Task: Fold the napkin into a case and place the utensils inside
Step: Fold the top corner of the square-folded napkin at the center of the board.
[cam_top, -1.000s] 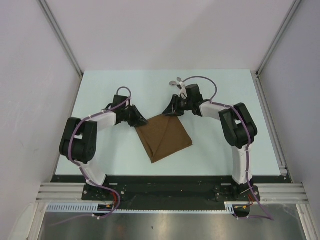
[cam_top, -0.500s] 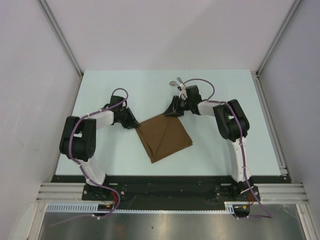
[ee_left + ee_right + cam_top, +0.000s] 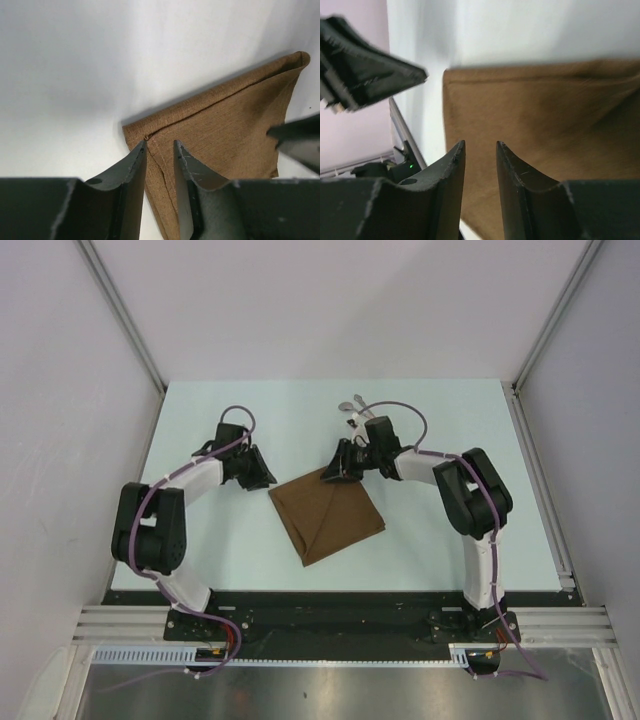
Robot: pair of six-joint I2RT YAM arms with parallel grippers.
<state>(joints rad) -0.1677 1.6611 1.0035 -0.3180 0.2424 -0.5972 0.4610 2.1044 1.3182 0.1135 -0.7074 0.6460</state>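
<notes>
Brown napkin (image 3: 328, 515) has its left corner at the left gripper (image 3: 160, 145) and its far corner at the right gripper (image 3: 480, 144), both narrowly spread, pinching nothing.

thin silvery metal utensils (image 3: 352, 404) too small to tell apart, brown cloth napkin (image 3: 545, 125) blurred, cut off at rt wrist view's edge

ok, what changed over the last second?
Left gripper drew back leftward off the napkin's left corner, jaws apart, holding nothing. Right gripper edged nearer over its far corner. Napkin and utensils stayed put.
</notes>
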